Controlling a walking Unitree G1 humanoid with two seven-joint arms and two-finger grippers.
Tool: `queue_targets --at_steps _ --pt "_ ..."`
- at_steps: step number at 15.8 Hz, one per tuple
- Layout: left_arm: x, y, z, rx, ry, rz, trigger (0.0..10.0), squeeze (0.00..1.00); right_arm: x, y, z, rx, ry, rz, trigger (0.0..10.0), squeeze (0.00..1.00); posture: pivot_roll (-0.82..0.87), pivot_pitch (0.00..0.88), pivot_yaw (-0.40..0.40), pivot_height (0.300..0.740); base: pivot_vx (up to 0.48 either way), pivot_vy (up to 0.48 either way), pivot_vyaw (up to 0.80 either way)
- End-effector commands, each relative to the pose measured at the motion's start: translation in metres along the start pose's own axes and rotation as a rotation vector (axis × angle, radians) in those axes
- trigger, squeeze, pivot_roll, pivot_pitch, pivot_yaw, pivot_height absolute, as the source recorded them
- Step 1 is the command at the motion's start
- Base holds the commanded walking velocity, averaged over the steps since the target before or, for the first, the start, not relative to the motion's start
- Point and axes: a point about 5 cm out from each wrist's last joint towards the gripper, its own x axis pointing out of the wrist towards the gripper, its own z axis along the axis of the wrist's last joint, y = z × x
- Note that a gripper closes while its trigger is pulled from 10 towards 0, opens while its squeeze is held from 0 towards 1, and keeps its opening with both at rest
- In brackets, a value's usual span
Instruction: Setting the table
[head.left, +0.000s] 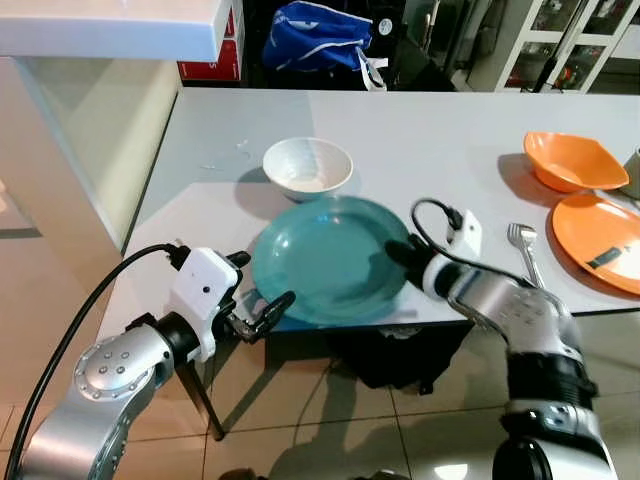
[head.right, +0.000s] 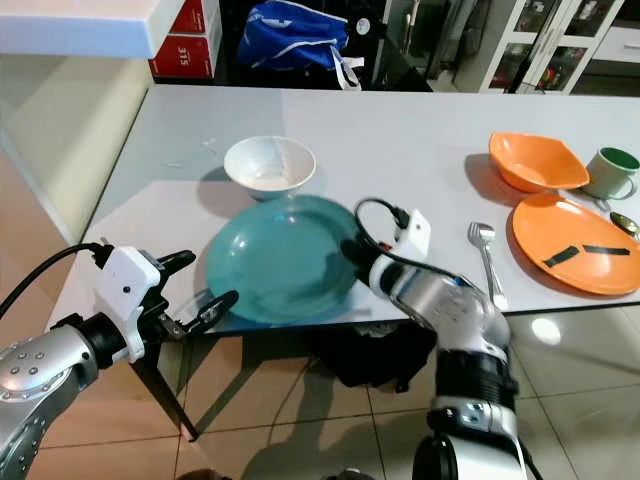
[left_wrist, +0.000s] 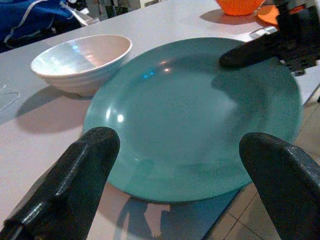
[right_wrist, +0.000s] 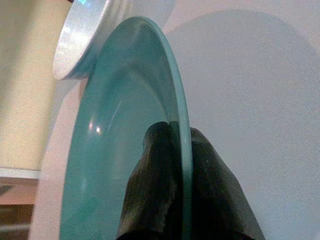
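Note:
A teal plate (head.left: 330, 255) is held up above the near edge of the grey table (head.left: 420, 140), slightly overhanging it. My right gripper (head.left: 398, 252) is shut on the plate's right rim (right_wrist: 186, 135), one finger above and one below. My left gripper (head.left: 262, 290) hovers open just off the table's front edge, left of the plate, with its fingertips (left_wrist: 92, 150) spread toward the plate (left_wrist: 195, 110) and not touching it. A white bowl (head.left: 307, 166) sits right behind the plate. A silver fork (head.left: 526, 248) lies to the right.
An orange plate (head.right: 578, 243) with dark strips, an orange bowl (head.right: 535, 160), a green mug (head.right: 610, 172) and a spoon (head.right: 624, 222) stand at the table's right. A white counter (head.left: 110, 30) rises on the left. A blue bag (head.left: 315, 40) sits beyond the table. Tiled floor lies below.

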Motion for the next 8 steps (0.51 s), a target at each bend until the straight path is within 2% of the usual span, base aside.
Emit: queue_targets --at_steps 1,3,4,5,6,8 --pt "0.0 -0.001 0.005 0.004 -0.011 -0.027 10.0 0.0 0.003 -0.009 -0.001 -0.044 0.011 -0.065 10.0 0.0 0.06 0.061 -0.057 0.74 0.0 0.0 0.0" --pt "0.0 -0.003 0.006 0.0 -0.017 -0.045 10.0 0.0 0.007 -0.011 -0.002 -0.031 0.007 -0.069 10.0 0.0 0.06 0.06 -0.057 0.74 0.0 0.0 0.0" --pt "0.001 -0.004 0.006 -0.003 -0.015 -0.049 10.0 0.0 0.009 -0.013 -0.002 -0.007 0.005 -0.078 10.0 0.04 0.07 0.061 -0.058 0.74 0.0 0.0 0.0" --pt "0.001 -0.004 0.005 -0.005 -0.012 -0.047 10.0 0.0 0.011 -0.016 -0.003 0.012 0.01 -0.094 10.0 0.86 0.07 0.062 -0.057 0.74 0.0 0.0 0.0" --pt "0.002 -0.004 0.005 -0.007 -0.011 -0.048 10.0 0.0 0.013 -0.018 -0.004 0.012 0.009 -0.105 10.0 1.0 0.07 0.063 -0.056 0.74 0.0 0.0 0.0" --pt "0.002 -0.005 0.004 -0.013 -0.01 -0.056 10.0 0.0 0.016 -0.023 -0.005 0.02 0.002 -0.114 10.0 1.0 0.07 0.064 -0.054 0.74 0.0 0.0 0.0"
